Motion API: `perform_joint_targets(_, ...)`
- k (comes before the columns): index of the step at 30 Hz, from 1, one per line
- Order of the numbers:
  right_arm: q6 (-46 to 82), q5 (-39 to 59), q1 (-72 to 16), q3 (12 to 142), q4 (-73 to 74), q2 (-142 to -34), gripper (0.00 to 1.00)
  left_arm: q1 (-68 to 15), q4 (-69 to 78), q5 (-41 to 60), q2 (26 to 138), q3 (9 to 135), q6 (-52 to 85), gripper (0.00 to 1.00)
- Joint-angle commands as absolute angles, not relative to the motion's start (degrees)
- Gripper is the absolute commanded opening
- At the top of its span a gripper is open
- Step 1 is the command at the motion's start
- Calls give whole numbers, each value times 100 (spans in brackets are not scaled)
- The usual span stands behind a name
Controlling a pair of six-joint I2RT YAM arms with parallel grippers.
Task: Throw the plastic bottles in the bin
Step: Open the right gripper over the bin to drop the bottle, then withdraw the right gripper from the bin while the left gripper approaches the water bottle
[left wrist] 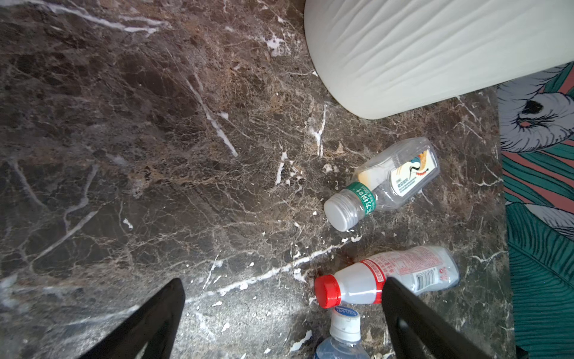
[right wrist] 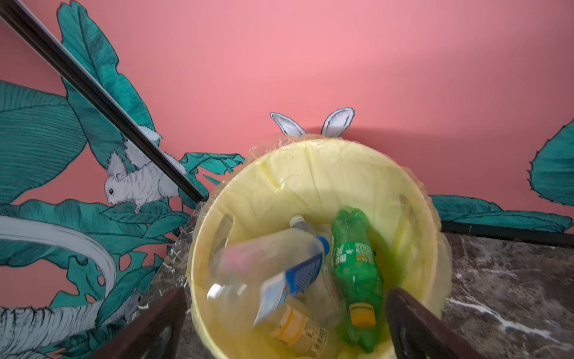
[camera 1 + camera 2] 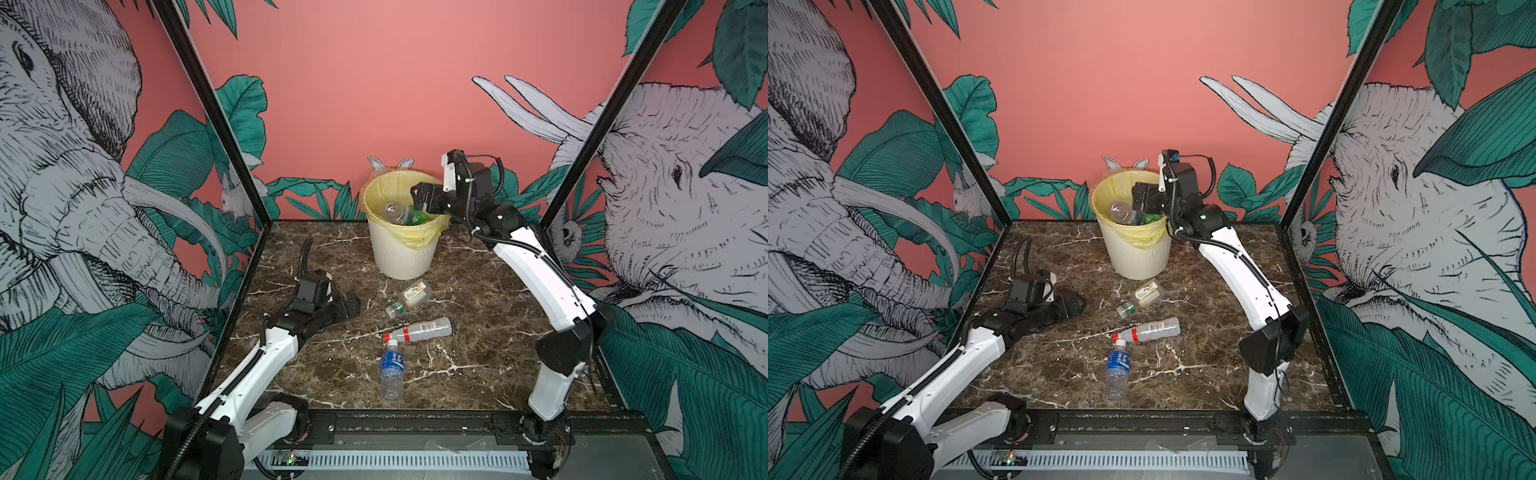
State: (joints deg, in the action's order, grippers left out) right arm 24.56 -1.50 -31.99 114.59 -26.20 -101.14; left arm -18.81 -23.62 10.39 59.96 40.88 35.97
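jaws of the right gripper [image 3: 419,196] stand spread wide with nothing clamped between them. note that this gripper hangs directly above the mouth of the bin [image 3: 401,257], inside the line of its rim, so anything let go there drops into the yellow bag [image 3: 422,243] and not onto the marble table [image 3: 490,299]. in the right wrist view a clear bottle with a blue label [image 2: 279,264] lies below the fingers, inside the bin and blurred; judge it to be falling or settling. beside it rest a green bottle [image 2: 354,273] and an orange-labelled bottle [image 2: 298,332].

jaws of the left gripper [image 3: 348,306] are likewise wide apart and empty. you will find it low over the table, pointed toward the bottles outside the bin, a posture that suits a sideways approach to items lying flat.

three bottles lie on their sides in front of the bin: a squat bottle with a green neck band [image 3: 409,297] nearest it, a red-capped bottle [image 3: 419,331] next, and a blue-labelled water bottle [image 3: 392,368] nearest the robot, its cap just beside the red cap. in the left wrist view one finger overlaps the red-capped bottle; whether it touches cannot be told.
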Motion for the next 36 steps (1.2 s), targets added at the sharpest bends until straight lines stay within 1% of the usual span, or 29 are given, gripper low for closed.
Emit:
perform_joint_targets(1, 2247, -392, -3237, 10714, -1888, -9218, 99, -1844, -2496, 1130, 5931, 4170, 3562, 99)
perform_joint_targets(3, 2154, -448, -3237, 10292, -1846, -8787, 99, -1846, -2502, 1160, 6016, 4198, 3529, 99)
perform_joint_targets(6, 2111, -502, -3239, 9760, -1777, -8411, 99, -1846, -2511, 1170, 6161, 4266, 3485, 99)
perform_joint_targets(12, 2134, -481, -3226, 8810, -1702, -7874, 99, -1846, -2590, 1306, 6199, 4342, 3537, 99)
perform_joint_targets(30, 2572, -399, -3094, 6519, -1379, -6847, 99, -1872, -2755, 1722, 5591, 3786, 4169, 99)
perform_joint_targets(36, 2704, -303, -3052, 5985, -1368, -6536, 99, -2116, -2709, 1586, 5233, 3566, 4478, 99)
